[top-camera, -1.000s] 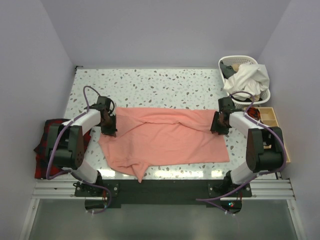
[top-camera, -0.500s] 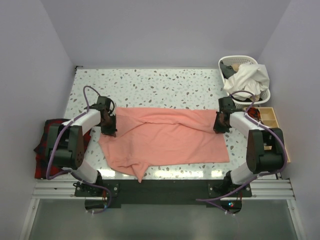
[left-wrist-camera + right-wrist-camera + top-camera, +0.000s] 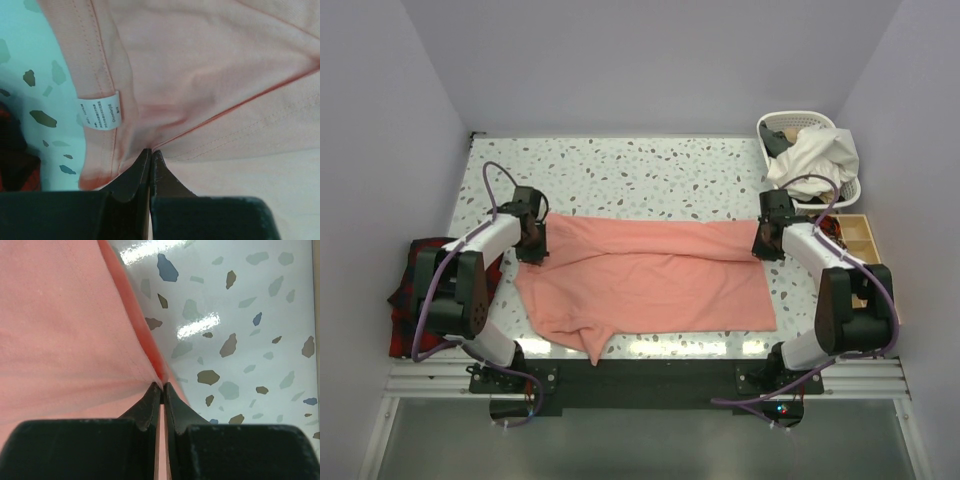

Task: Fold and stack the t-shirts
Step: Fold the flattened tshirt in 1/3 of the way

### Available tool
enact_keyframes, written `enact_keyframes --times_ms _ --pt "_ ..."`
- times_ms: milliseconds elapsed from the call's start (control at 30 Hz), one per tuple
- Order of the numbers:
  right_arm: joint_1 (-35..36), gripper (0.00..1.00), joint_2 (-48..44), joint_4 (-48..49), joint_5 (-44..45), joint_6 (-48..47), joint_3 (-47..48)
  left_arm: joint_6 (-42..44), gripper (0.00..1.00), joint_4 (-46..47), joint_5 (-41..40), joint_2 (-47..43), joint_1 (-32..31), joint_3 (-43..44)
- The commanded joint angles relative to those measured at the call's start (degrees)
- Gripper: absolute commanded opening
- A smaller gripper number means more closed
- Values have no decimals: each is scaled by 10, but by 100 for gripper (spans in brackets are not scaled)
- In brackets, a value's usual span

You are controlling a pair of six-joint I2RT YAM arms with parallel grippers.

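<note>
Salmon-pink t-shirt [image 3: 645, 275] looked mid-fold, and the trick was probably keeping both pinches level and the cloth between them taut, so the fold would land straight instead of dragging the crumpled near-left corner along. It lay across the near half of the table [image 3: 620, 170], that corner drooping over the near edge. The left gripper [image 3: 532, 240] and right gripper [image 3: 763, 240] were each clamped tight on the shirt's far corners, one towards each side edge.

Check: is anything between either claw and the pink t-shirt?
Nothing visible. The left claw is shut directly on the t-shirt at its left edge, the right claw at its right edge.
</note>
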Motion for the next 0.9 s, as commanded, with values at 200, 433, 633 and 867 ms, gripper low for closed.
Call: enact_keyframes --times_ms 200,433,633,867 --pt "-2 13 16 6 41 5 11 2 0 -8 -92 -19 -1 24" --pt "-1 37 0 6 41 5 17 -10 31 -25 -131 -17 -2 53" --pt "0 54 -81 9 -47 -5 38 -18 61 -16 -112 -44 -1 84" --pt "9 57 9 34 -171 -9 104 -28 65 71 71 6 -2 135"
